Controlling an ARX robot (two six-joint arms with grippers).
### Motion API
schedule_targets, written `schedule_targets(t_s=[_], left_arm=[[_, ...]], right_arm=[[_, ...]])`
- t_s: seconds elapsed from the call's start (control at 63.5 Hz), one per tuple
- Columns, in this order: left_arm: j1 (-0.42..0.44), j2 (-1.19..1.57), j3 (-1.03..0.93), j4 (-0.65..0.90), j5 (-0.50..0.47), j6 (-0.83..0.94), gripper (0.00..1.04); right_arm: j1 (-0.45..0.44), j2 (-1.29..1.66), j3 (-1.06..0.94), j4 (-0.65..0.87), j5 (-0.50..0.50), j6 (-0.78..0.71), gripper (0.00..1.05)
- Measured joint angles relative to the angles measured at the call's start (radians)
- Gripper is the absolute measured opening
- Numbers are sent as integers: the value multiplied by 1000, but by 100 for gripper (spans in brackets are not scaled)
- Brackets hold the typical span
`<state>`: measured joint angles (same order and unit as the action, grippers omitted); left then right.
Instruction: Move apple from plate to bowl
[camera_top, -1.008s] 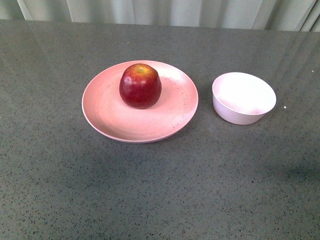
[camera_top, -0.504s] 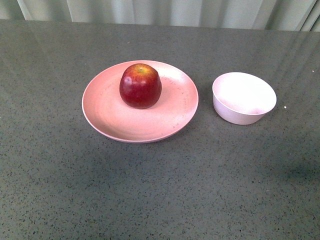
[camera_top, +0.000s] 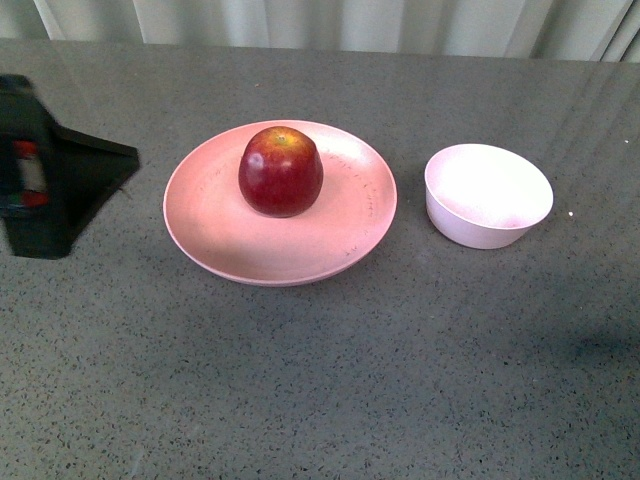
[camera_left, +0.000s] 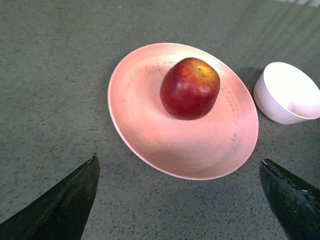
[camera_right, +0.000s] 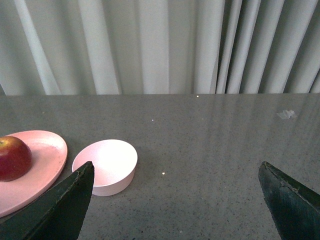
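Front view, left edge: my left arm (camera_top: 45, 185) has swung into frame beside the plate (camera_top: 225, 245), where no arm showed half a second ago. The apple (camera_top: 280, 172) sits untouched on the plate's far half, and the bowl (camera_top: 487, 195) stands empty just to the right. In the left wrist view, the left gripper (camera_left: 178, 161) is spread wide, holds nothing and faces the apple. The right gripper (camera_right: 176, 165), equally wide and empty, hangs short of the bowl. I judge the reach has begun and the grasp is still to come.

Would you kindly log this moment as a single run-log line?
apple: on plate | bowl: empty | left gripper: open, left of plate | right gripper: open, holding nothing
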<state>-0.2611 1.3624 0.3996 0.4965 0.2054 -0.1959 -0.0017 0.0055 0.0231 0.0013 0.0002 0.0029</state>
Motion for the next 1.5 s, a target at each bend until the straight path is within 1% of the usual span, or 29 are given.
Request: schedule_targets(t_s=[0.205, 0.551, 0.756, 0.992, 1.496], left_arm=[[-64, 205, 107, 48, -31, 29, 96], [-154, 423, 286, 53, -85, 103, 96], [-164, 531, 373, 43, -120, 152, 96], [-166, 633, 495, 6, -132, 208, 96], [-186, 733, 630, -47, -151, 250, 96]], right_arm=[[0, 0, 0, 0, 0, 0, 96], [0, 0, 0, 0, 0, 0, 96], [0, 0, 0, 0, 0, 0, 96], [0, 0, 0, 0, 0, 0, 96], [0, 0, 0, 0, 0, 0, 96]])
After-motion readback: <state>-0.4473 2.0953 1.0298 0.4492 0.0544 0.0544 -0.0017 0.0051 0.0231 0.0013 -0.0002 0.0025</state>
